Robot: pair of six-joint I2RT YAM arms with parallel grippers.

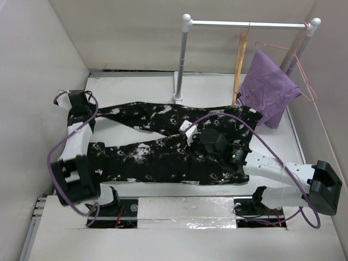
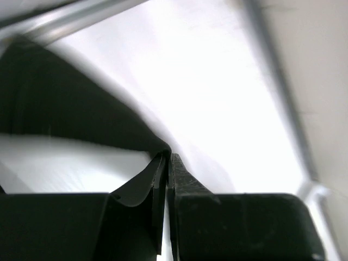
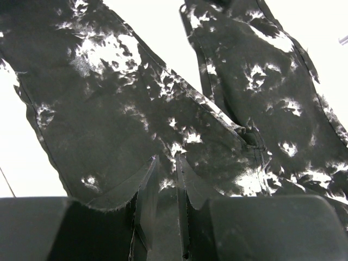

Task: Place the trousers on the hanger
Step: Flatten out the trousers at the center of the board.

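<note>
The black, white-speckled trousers (image 1: 157,157) lie flat across the table, waist to the right and both legs running left. My left gripper (image 1: 73,106) is at the far-left end of the upper leg. In the left wrist view the left gripper (image 2: 168,155) is shut, with a corner of the dark trousers (image 2: 65,109) pinched at its tips. My right gripper (image 1: 186,133) is above the trousers near the crotch. Seen from the right wrist, the right gripper (image 3: 167,159) has its jaws narrowly apart with nothing in the gap. The wooden hanger (image 1: 239,65) hangs on the rail.
A white rail (image 1: 244,24) on a post (image 1: 180,65) stands at the back right. A purple cloth (image 1: 272,89) hangs from it on a pink wire hanger (image 1: 304,76). White walls close in the table on the left, right and back.
</note>
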